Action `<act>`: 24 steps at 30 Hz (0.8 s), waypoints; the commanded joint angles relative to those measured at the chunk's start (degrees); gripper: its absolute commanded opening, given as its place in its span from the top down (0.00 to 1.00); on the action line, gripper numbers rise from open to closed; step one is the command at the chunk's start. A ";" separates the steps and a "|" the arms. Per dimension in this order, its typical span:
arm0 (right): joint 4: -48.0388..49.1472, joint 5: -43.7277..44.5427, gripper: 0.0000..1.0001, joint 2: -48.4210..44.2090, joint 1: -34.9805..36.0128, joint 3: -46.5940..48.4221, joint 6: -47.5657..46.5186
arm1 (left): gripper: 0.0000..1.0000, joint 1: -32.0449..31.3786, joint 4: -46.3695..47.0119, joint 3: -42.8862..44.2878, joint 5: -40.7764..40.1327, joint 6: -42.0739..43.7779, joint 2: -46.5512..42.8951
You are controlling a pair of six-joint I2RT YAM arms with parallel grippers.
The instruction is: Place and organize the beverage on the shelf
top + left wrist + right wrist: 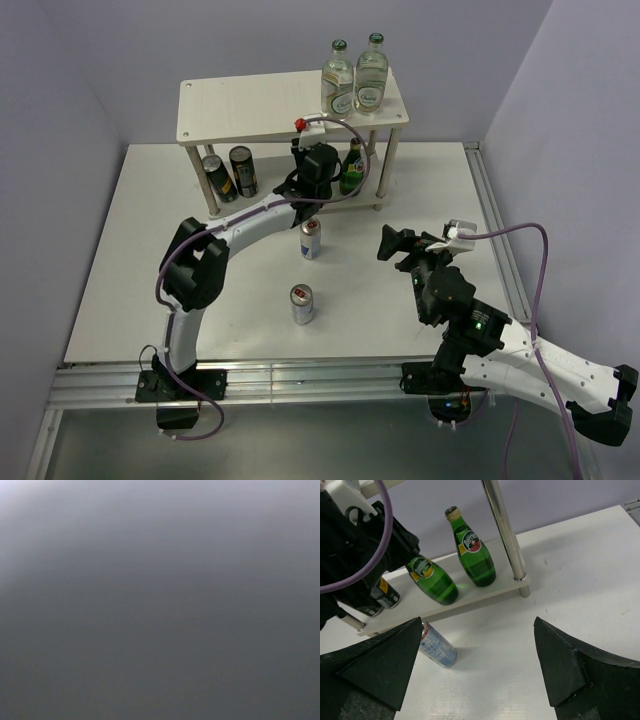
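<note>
Noted pale wood shelf (250, 105); clear bottles (338, 80), green caps; green bottles (476, 557), yellow-red labels; silver-blue cans (310, 240), red marks; white desk (140, 270).

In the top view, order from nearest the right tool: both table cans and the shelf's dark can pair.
1. Rear table can, left of the right tool.
2. Front table can, nearer the bases.
3. Dark can pair, lower tier of the shelf, far left.
</note>
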 commanded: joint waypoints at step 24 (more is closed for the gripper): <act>2.05 -0.64 0.01 0.10 -0.25 -0.69 1.15 | 0.26 -1.16 10.42 8.32 1.53 0.03 4.78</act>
